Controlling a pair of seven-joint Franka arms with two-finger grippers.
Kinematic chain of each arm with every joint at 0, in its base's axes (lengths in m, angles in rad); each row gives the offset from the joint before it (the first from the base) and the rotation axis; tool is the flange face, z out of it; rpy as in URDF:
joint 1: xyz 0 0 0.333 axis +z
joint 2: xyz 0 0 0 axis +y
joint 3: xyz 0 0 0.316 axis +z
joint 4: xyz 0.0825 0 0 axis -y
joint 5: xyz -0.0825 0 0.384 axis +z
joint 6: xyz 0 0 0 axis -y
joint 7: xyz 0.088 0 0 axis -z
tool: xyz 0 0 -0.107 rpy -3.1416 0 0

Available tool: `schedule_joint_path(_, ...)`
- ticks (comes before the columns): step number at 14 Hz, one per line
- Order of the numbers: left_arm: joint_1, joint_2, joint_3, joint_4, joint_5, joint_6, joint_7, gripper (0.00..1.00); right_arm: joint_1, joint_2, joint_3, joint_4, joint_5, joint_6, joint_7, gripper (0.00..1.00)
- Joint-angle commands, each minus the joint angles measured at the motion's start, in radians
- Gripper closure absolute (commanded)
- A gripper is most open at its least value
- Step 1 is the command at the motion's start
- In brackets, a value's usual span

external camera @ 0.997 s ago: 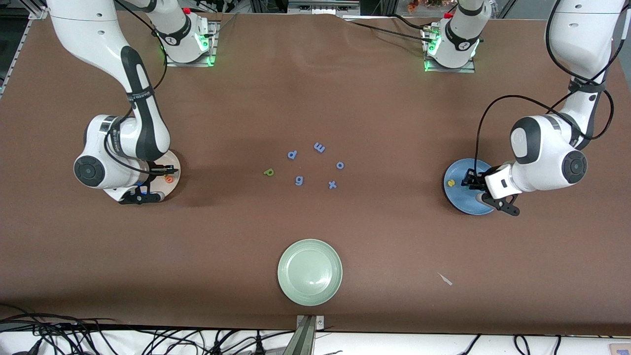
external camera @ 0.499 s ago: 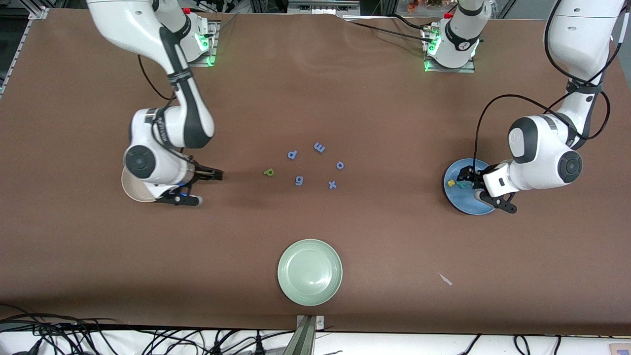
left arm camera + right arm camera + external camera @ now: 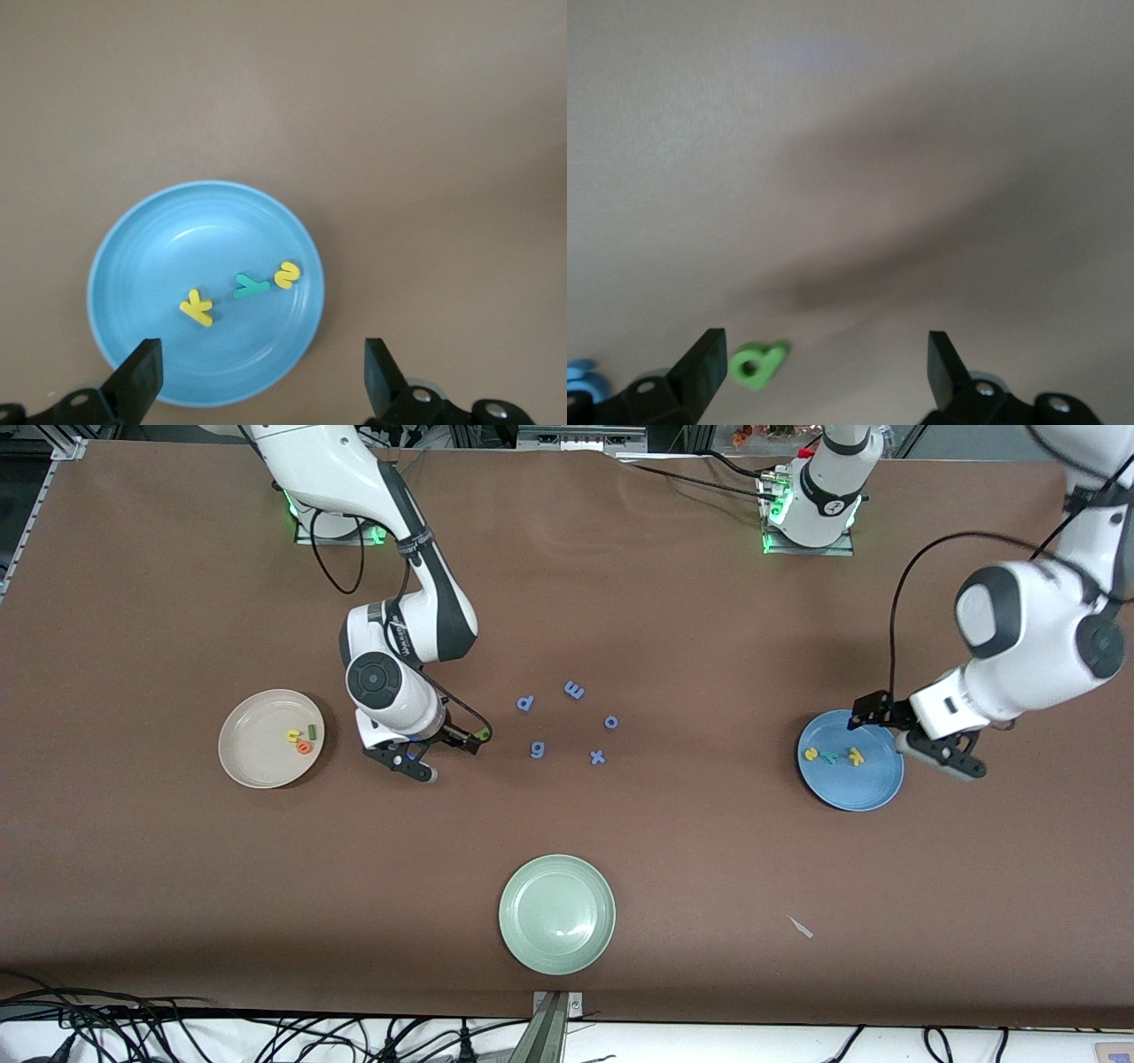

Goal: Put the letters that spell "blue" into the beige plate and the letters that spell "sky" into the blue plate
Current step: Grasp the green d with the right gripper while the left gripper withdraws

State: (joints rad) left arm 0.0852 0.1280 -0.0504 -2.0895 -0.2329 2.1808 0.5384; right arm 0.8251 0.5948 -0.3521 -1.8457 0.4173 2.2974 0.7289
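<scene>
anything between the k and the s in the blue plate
Yes: the teal y lies between the yellow k and yellow s in the blue plate, in the left wrist view.

We count 3 plates — 1 beige plate (image 3: 241,760), 1 blue plate (image 3: 850,790), 1 pale green plate (image 3: 556,912) — plus 3 letters on the beige, 3 on the blue, 1 green letter (image 3: 756,364) and 5 periwinkle letters (image 3: 538,750) on the table.

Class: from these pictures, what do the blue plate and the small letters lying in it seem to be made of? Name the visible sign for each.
Blue plate: probably glazed ceramic or hard plastic; smooth and glossy, with soft highlights and faint concentric rings. Yellow k, teal y and yellow s: likely foam or soft plastic; flat, matte, evenly coloured cut-outs without shine.
</scene>
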Motion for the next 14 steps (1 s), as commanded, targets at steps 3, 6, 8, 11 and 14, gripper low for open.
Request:
schedule_joint_path(3,-0.008,-0.263,-0.006,0.005,0.108,-0.188,-0.083,0.00,0.006,-0.004,0.024,-0.001,0.066,0.026,0.176,0.00)
schedule_joint_path(6,-0.032,-0.312,-0.011,0.168,0.164,-0.431,-0.171,0.00,0.038,0.026,0.042,-0.001,0.069,0.109,0.276,0.00)
schedule_joint_path(8,-0.033,-0.315,-0.020,0.285,0.205,-0.589,-0.265,0.00,0.043,0.033,0.042,-0.003,0.069,0.116,0.276,0.00)
schedule_joint_path(11,-0.035,-0.317,-0.063,0.359,0.268,-0.671,-0.349,0.00,0.043,0.057,0.042,-0.003,0.069,0.135,0.271,0.04)
schedule_joint_path(14,-0.038,-0.286,-0.068,0.362,0.256,-0.659,-0.423,0.00,0.043,0.065,0.042,-0.003,0.069,0.143,0.256,0.23)
